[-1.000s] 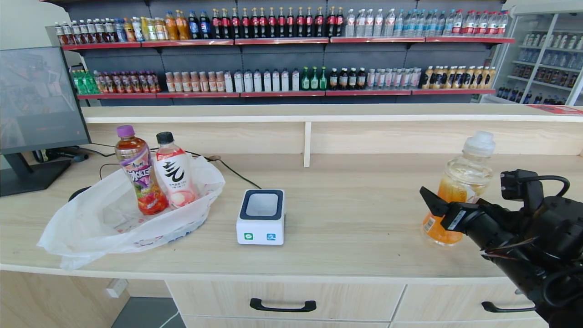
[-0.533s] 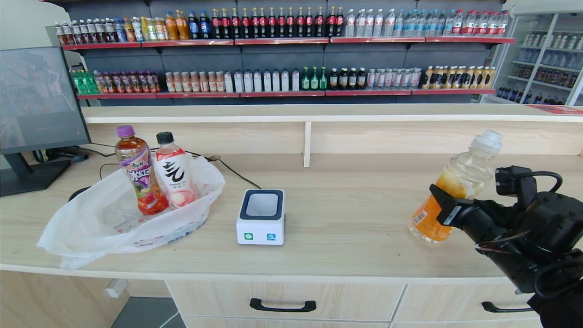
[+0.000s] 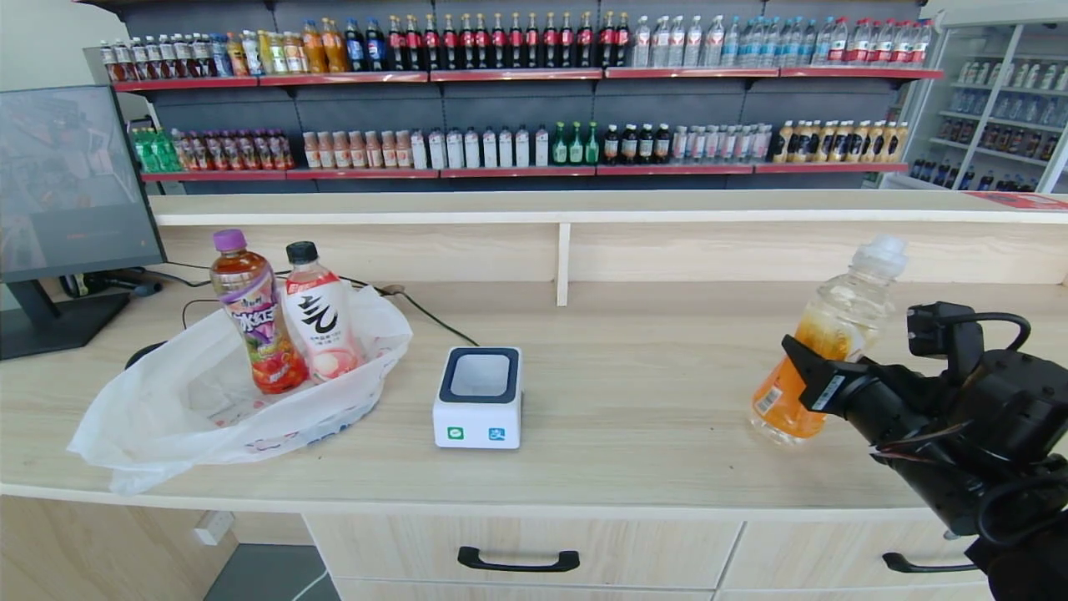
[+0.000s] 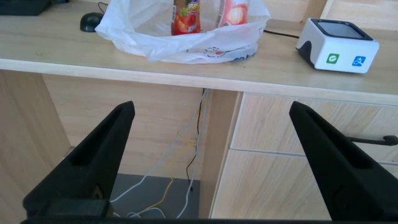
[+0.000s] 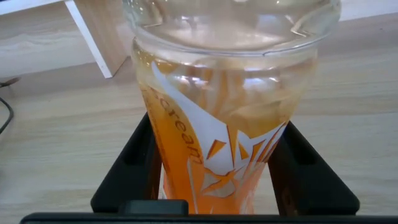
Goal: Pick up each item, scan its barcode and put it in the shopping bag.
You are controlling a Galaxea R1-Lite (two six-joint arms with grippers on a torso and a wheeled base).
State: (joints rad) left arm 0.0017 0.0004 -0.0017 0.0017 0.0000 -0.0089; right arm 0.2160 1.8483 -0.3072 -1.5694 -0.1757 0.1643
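An orange drink bottle (image 3: 822, 346) with a white cap leans toward the right at the counter's right end, its base on the wood. My right gripper (image 3: 813, 380) is shut on the orange bottle (image 5: 217, 130), one black finger on each side. The white scanner (image 3: 478, 397) with a dark-rimmed window sits mid-counter. The white shopping bag (image 3: 192, 401) lies open at the left and holds a purple-capped bottle (image 3: 254, 313) and a black-capped pink bottle (image 3: 321, 313), both upright. My left gripper (image 4: 211, 162) hangs open below the counter edge, in front of the cabinet.
A monitor (image 3: 71, 184) on a stand occupies the far left, with cables behind the bag. A raised wooden ledge (image 3: 584, 217) with a vertical divider runs along the counter's back. Drawer handles (image 3: 517, 559) sit below the front edge. Bare wood lies between scanner and orange bottle.
My right gripper closed on the orange bottle and tipped its top from upright. The bag, its bottles and the scanner stayed put.
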